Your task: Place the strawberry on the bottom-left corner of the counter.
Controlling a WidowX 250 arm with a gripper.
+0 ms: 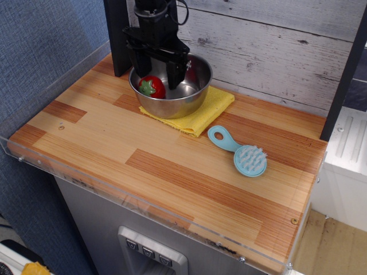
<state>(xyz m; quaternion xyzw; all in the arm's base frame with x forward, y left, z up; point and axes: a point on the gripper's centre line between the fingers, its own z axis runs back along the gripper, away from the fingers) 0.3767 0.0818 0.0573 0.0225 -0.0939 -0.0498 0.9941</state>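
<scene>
Striped wooden planks, pale and reddish-brown, make up the counter (172, 166), which is seen from above at an angle and has a clear acrylic rim along its near and left edges; a whitewashed plank wall stands behind it and blue fabric panelling to its left. At the back left of the counter a steel bowl (189, 97) sits on a folded yellow cloth (209, 112), whose corner sticks out to the right of the bowl; inside the bowl, against its left inner wall, lies the strawberry (153, 87), glossy red, resting on its side; its green leafy cap faces left and toward the viewer, and its long axis runs from that cap back and to the right, toward the middle of the bowl. A black gripper (160, 67) hangs directly above the bowl, its two fingers spread apart and reaching down to about the level of the rim; one finger stands at the bowl's left rim beside the strawberry, the other to the strawberry's right over the bowl's middle; the jaws are released and hold nothing. To the right of the cloth, apart from it, a light blue scrubbing brush (241, 152) lies flat on the wood, bristles up, handle pointing back and left toward the bowl.
</scene>
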